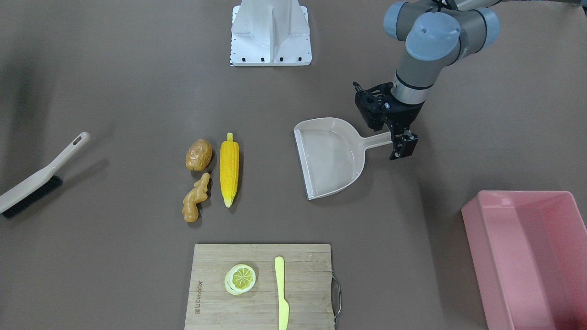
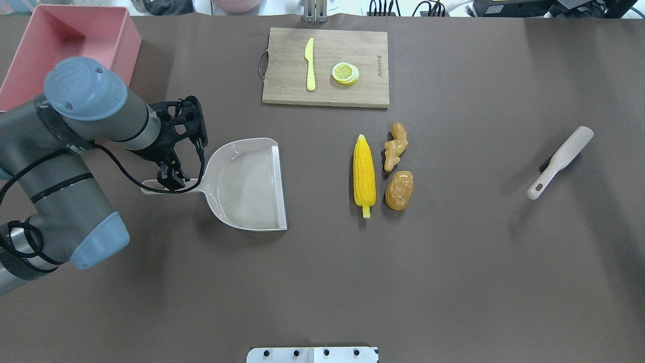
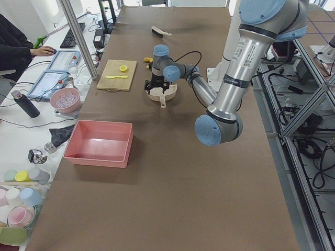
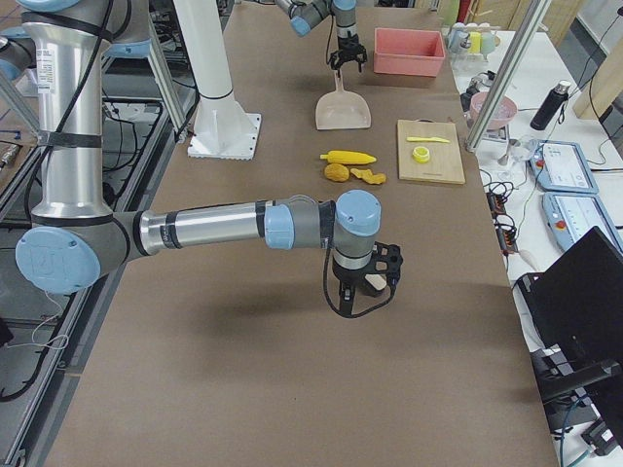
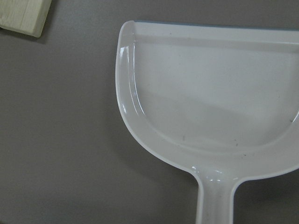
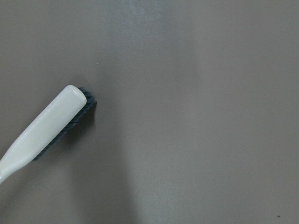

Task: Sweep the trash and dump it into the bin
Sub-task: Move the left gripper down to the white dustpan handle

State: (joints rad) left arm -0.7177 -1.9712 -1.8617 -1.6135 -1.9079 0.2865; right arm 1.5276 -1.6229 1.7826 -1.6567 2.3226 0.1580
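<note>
Dustpan handle (image 1: 376, 140) under left gripper (image 1: 402, 143) — grip unclear, right gripper (image 4: 368, 282) above brush (image 6: 44, 128), likewise unclear

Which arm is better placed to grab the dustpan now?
Left. The left gripper sits right over the handle of the dustpan, while the right gripper hangs by the brush at the table's other end.

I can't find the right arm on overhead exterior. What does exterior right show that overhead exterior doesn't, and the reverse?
Only exterior right: the right gripper on its outstretched arm, pointing down at the table, a pale piece at its tips. Only overhead exterior: the brush, lying whole and unobstructed. Both: the left gripper at the dustpan handle, the corn cob, potato, ginger root, the pink bin and cutting board.
</note>
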